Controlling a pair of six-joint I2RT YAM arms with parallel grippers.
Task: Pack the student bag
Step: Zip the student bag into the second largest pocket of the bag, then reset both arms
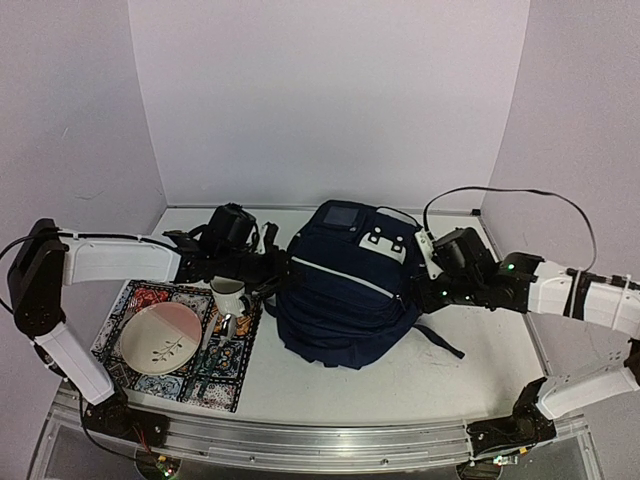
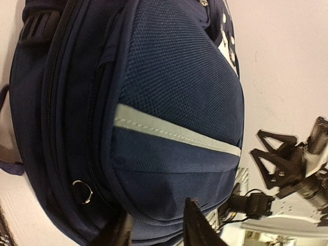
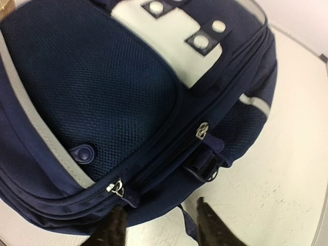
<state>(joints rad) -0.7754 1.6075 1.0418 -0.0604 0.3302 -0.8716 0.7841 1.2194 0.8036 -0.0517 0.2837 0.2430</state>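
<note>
Beside the student bag (image 1: 345, 290), the left gripper (image 2: 158, 212) is sitting at 9 o'clock and the right gripper (image 3: 160, 207) at 3 o'clock. Both are hanging partly open, holding nothing.

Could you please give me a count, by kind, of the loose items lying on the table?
Student bag: 1
Patterned tray: 1
Plate: 1
Mug: 1
Total: 4
A small shiny item beside the mug is too unclear to count.

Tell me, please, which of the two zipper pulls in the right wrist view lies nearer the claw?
The lower pull, on the student bag just above the right claw; the other pull sits higher, above the buckle.
</note>
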